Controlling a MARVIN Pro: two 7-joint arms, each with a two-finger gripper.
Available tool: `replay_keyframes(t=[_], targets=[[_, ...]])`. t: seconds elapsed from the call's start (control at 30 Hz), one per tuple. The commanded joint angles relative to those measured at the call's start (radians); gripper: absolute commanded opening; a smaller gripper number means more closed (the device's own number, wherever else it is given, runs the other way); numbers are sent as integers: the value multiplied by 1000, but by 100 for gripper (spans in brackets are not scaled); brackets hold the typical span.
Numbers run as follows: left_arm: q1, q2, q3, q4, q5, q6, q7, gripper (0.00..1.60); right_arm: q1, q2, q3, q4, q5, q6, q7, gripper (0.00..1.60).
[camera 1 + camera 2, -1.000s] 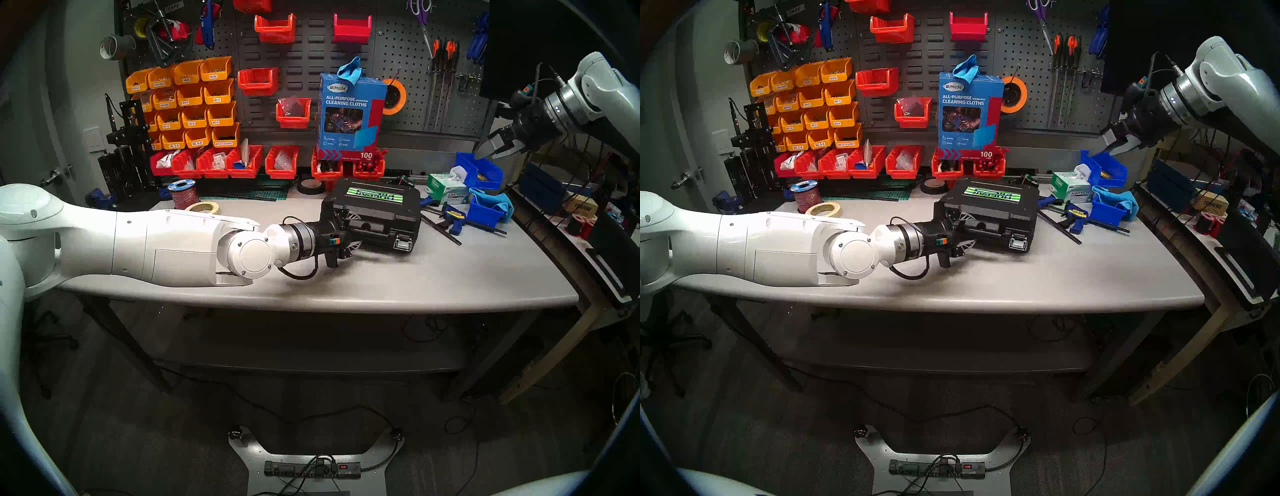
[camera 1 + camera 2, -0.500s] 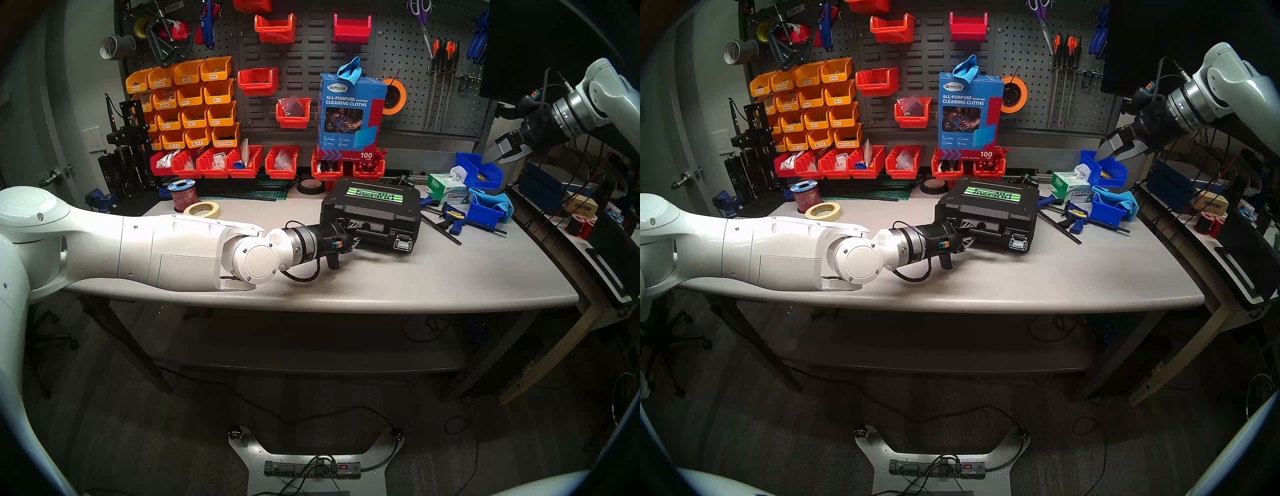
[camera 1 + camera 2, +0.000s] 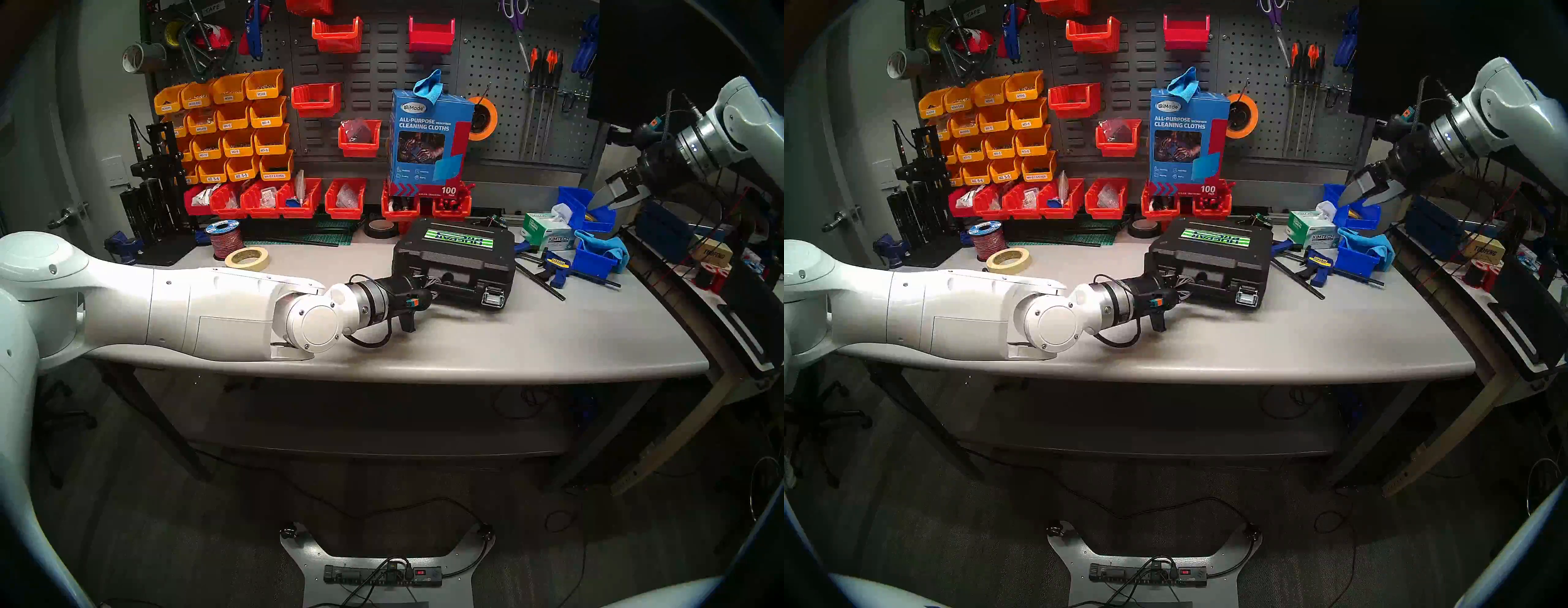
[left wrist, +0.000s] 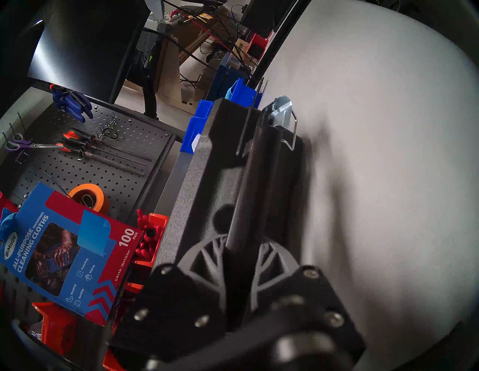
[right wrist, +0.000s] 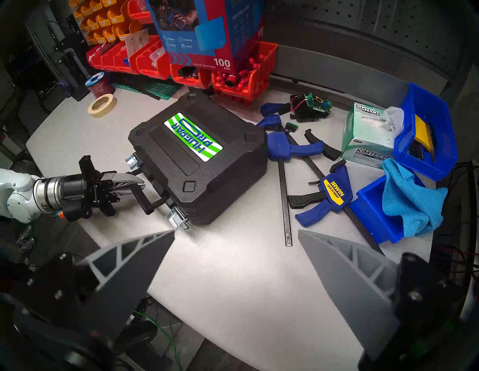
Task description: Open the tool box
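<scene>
Where its sticker reads HUEPAR, the tool box [image 5: 199, 160] lies beside a KIMTECH box [image 5: 368, 134].

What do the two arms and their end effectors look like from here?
Both arms have glossy white shells with round joint caps and a silver metal ring at the wrist. The left arm carries a looped black cable at its wrist and a small orange-and-teal connector. Each end effector, left and right, has a black body with visible screws and two pointed grey fingers with open ribbed webbing.
</scene>
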Motion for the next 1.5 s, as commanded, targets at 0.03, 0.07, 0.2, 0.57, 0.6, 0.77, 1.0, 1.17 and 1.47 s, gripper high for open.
replay_keyframes(t=[0.03,0.07,0.2,0.57,0.6,0.77,1.0,1.17,1.47], targets=[[-37,8,-43,-13,-12,-15,13,0,48,-5,-14,-7,22,-1,102,160],[-42,8,-51,-15,-15,-18,14,0,48,-6,-18,-7,23,-1,106,160],[-61,14,-76,-25,-24,-25,13,0,50,-9,-32,-13,34,-1,105,160],[-102,39,-129,-42,-54,-37,-4,0,69,-18,-62,-17,56,-1,101,160],[-105,41,-133,-41,-57,-37,-7,0,70,-19,-64,-16,58,-1,101,160],[-129,44,-161,-22,-84,-29,-25,0,75,-24,-76,-13,64,-1,109,160],[-160,46,-211,43,-132,-20,-43,0,79,-28,-88,-12,73,-1,104,160],[-193,57,-255,84,-169,-25,-57,0,82,-31,-94,-12,81,-1,92,160],[-241,70,-332,179,-249,-20,-107,0,86,-36,-104,-11,93,-1,86,160]])
